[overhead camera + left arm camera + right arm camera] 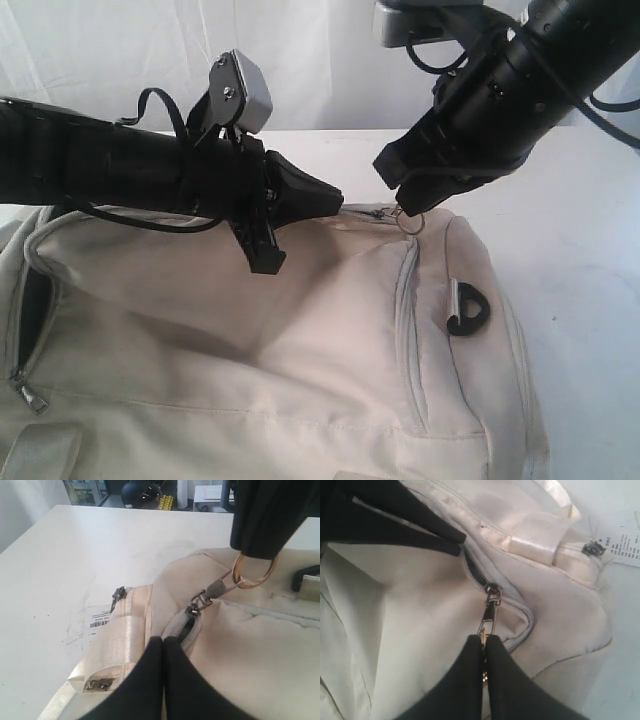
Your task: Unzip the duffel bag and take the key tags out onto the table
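1. One white table (590, 250) is carrying everything, with bare top showing past the bag on the far and right sides of the exterior view.
2. One cream-beige duffel bag (300, 370) is lying on the table and filling most of the near view. Its fabric is sagging in soft folds, and a matching webbing strap is running over one end.
3. Two black grippers are working at the bag's top zip, close together.
4. The left gripper (335, 197) is lying low across the bag with its fingers pressed fully together. Its tips are resting on the fabric right beside the zip. Whether a fold is caught between them I cannot tell.
5. The right gripper (403, 200) is reaching down from above, clamped tight on one zipper-pull ring (411, 221).
6. One black D-ring (468, 312) is sitting on the bag's side panel.
7. One paper label (97, 617) is lying flat on the table just beside the bag's end.
8. The metal ring is linking through a small clasp to the slider (492, 594), and a short dark gap is showing along the zip there.
9. One more small metal zipper pull (28, 393) is hanging at a side pocket
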Robot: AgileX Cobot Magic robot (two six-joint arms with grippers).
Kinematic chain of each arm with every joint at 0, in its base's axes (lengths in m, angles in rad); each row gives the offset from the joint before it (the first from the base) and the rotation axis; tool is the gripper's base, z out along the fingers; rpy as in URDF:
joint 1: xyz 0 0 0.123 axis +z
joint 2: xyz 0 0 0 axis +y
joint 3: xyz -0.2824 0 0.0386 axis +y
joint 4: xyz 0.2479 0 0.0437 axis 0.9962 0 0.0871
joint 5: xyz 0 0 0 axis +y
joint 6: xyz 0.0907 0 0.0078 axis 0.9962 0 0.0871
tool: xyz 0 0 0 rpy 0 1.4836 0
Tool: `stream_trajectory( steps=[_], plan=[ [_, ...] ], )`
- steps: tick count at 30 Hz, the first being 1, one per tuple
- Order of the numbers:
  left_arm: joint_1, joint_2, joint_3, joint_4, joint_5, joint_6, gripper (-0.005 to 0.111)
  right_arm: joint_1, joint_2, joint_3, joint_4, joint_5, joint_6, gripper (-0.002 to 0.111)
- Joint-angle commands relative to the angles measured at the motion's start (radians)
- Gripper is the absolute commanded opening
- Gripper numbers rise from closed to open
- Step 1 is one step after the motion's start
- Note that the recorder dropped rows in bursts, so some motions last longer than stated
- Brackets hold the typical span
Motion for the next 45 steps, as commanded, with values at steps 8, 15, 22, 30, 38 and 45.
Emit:
stream_trajectory(
  steps=[8, 15, 22, 30, 38, 45],
  plan=[
    [-0.005, 0.001, -0.003, 0.010, 0.100, 0.073, 0.005, -0.006, -0.012, -0.002, -0.013, -0.009, -0.012, 0.000],
    [-0.005, 0.000, -0.003, 0.051, 0.090, 0.112, 0.066, -0.006, -0.012, -0.002, -0.009, -0.011, -0.012, 0.000],
    [-0.005, -0.002, -0.034, 0.045, 0.171, 0.163, 0.064, -0.006, -0.012, -0.002, -0.004, -0.021, -0.012, 0.000],
    [-0.005, -0.006, -0.038, 0.101, 0.047, 0.163, 0.065, -0.006, -0.012, -0.002, 0.007, -0.025, -0.012, 0.000],
    [-0.005, 0.058, -0.038, 0.101, -0.019, 0.163, 0.062, -0.006, -0.012, -0.002, 0.011, -0.027, -0.012, 0.000],
    [-0.005, 0.048, -0.040, 0.101, -0.059, 0.163, 0.000, -0.006, -0.012, -0.002, -0.126, -0.025, -0.008, 0.000]
  ],
)
